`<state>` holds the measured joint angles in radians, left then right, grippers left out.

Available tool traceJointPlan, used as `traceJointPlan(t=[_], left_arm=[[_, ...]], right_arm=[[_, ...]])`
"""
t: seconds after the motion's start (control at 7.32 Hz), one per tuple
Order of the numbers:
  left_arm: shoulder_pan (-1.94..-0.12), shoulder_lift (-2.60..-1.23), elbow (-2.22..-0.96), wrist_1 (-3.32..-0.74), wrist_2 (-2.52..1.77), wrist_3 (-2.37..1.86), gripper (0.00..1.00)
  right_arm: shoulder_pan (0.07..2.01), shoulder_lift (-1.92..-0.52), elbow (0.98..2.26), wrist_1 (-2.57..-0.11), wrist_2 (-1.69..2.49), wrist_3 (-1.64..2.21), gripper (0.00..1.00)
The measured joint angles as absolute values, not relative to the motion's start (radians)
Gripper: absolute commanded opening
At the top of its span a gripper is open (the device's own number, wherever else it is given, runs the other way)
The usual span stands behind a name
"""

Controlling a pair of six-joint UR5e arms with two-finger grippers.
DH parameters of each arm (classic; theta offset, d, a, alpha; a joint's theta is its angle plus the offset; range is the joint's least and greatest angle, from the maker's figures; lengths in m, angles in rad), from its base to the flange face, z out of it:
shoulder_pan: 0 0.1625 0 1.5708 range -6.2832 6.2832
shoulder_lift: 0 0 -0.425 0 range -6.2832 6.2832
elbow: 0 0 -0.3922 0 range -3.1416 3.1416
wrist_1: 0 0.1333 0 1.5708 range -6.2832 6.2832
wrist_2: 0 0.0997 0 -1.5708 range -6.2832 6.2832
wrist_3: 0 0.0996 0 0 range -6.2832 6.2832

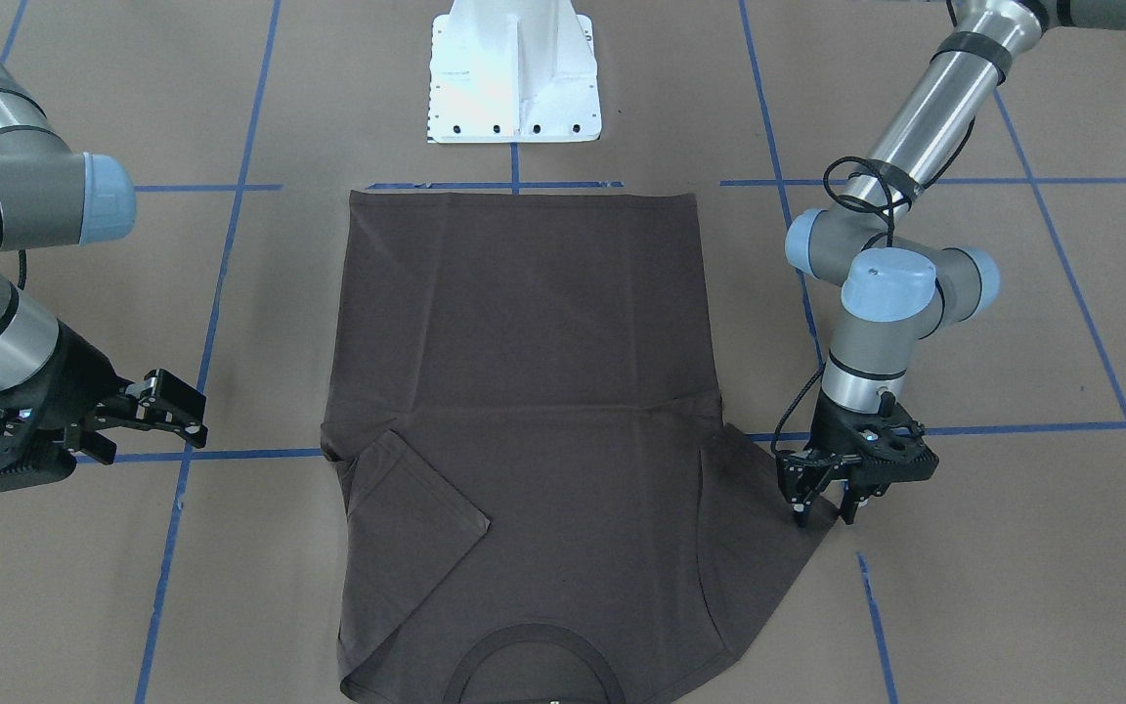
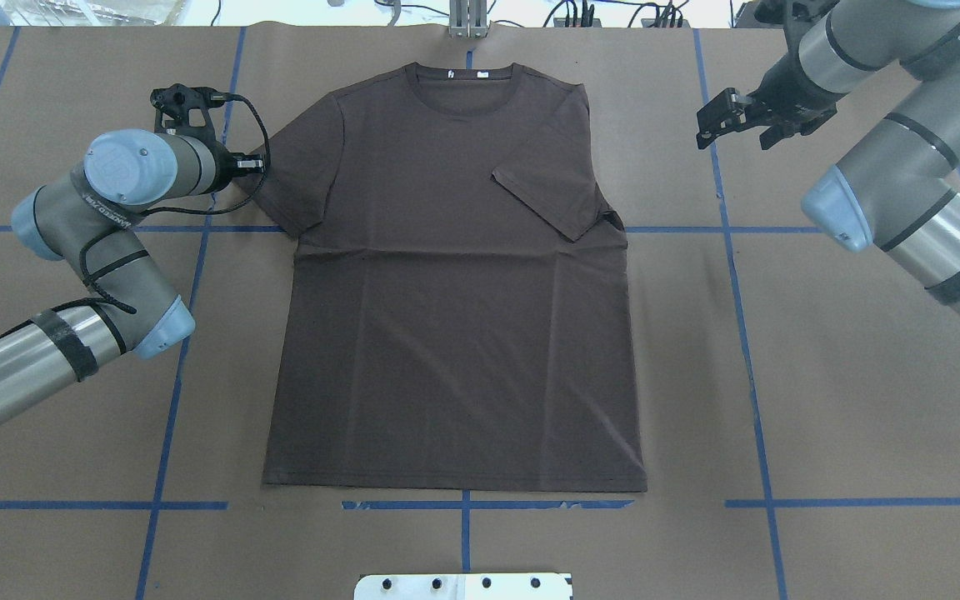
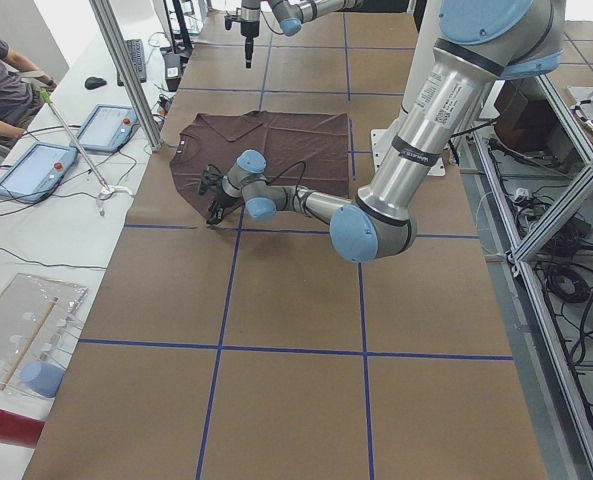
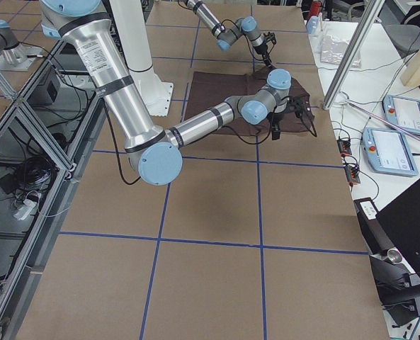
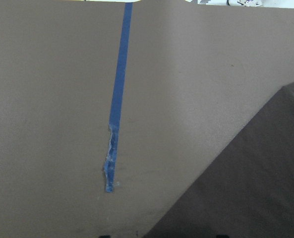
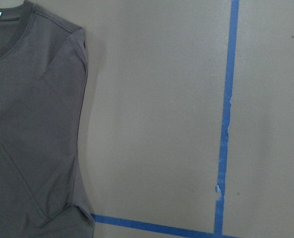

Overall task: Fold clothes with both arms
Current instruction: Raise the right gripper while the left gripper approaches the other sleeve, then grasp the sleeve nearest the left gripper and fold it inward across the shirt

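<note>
Two robot arms work at a dark brown-grey T-shirt (image 2: pixel 455 333) spread flat on the paper-covered table (image 2: pixel 863 400), with its hem toward the white pedestal base (image 1: pixel 514 68). The left arm (image 2: pixel 113 250) bends low at the shirt's 10 o'clock. Its left gripper (image 1: pixel 822 513) slants down at the tip of the spread left sleeve (image 2: pixel 297 175), fingers apart. The right arm (image 2: pixel 905 150) reaches in at 2 o'clock. Its right gripper (image 2: pixel 709 125) is held well off the cloth, jaws parted and empty.

The front-facing view shows the left fingers; so does the overhead one. The right wrist camera takes in the folded right sleeve (image 2: pixel 551 187), which lies turned in over the chest. The left wrist camera sees a sleeve edge beside blue tape (image 5: pixel 118 99). White neck tags (image 2: pixel 467 74) mark the ribbed collar (image 1: pixel 534 638).
</note>
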<state>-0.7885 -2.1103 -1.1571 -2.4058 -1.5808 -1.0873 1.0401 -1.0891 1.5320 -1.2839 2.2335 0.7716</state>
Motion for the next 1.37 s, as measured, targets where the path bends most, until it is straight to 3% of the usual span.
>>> traceJointPlan(t=[0.14, 0.55, 0.96, 1.09, 1.37], left_arm=[[-0.788, -2.111, -1.158, -2.406, -1.581, -1.086, 0.0], [-0.788, -2.114, -1.174, -2.401, -1.587, -1.077, 0.0], [-0.786, -2.232, -1.283, -2.14, -1.62, -1.143, 0.0], [-0.776, -2.304, -1.264, -2.086, -1.623, -1.209, 0.0], [-0.731, -2.464, -1.088, -2.112, -1.619, -1.316, 0.0]], right_arm=[[1.04, -1.089, 1.531, -1.284, 2.233, 0.772, 1.0], [1.039, -1.089, 1.531, -1.283, 2.232, 0.772, 1.0], [1.04, -1.095, 1.536, -1.282, 2.234, 0.772, 1.0], [1.04, -1.096, 1.536, -1.282, 2.234, 0.771, 1.0], [1.04, -1.097, 1.533, -1.281, 2.235, 0.77, 1.0]])
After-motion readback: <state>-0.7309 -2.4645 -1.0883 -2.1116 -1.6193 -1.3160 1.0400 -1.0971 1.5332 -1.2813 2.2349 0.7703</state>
